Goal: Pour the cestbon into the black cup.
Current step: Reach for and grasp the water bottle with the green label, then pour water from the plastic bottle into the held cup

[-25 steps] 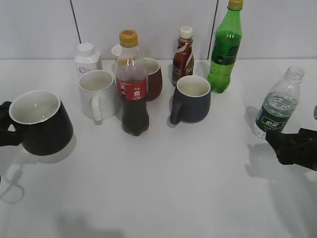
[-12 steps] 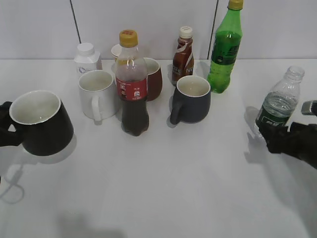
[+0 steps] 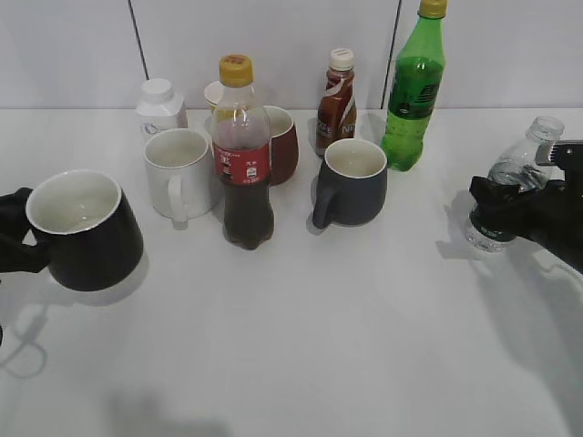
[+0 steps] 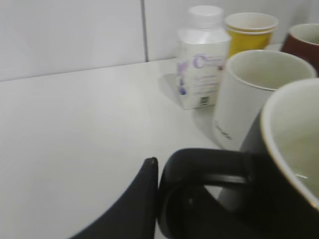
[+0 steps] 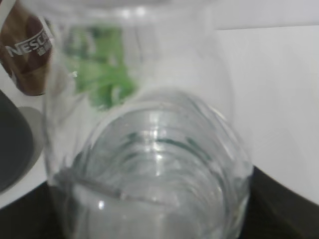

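- Left gripper (image 3: 16, 238) clamps the handle of the black cup (image 3: 86, 232), at table left.
- Right gripper (image 3: 510, 208) grips the cestbon (image 3: 515, 182), far right.
- Cola bottle (image 3: 244, 155), white mug (image 3: 178, 171) and grey mug (image 3: 353, 182) stand between.

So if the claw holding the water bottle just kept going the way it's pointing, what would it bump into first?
Probably the green bottle. The right gripper, closed around the water bottle, points back and left across the table, and that green bottle looks nearest in line, though depth is hard to judge.

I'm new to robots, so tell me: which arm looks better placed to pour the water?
The right. Its gripper is already around the cestbon, while the left gripper has the black cup by its handle.
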